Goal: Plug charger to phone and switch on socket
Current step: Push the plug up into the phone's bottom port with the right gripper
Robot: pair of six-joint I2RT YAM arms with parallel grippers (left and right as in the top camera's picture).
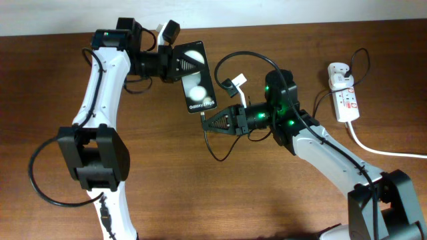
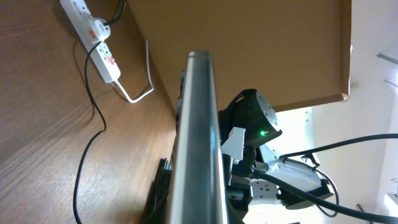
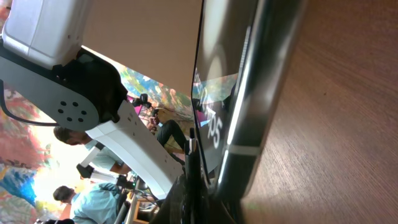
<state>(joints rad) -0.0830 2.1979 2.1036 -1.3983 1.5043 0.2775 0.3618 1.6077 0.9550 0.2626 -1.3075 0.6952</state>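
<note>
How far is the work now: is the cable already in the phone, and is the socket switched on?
Done: the left gripper holds the phone, and the adapter sits in the socket. In hand: the right gripper holds the cable tip at the phone's lower end; insertion cannot be confirmed. Left: pressing the socket switch.

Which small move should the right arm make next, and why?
Probably ease the right jaws toward the lettered end of the phone: the left jaws hold the phone raised, the charger tip sits right at that end, and no view shows it seated.
</note>
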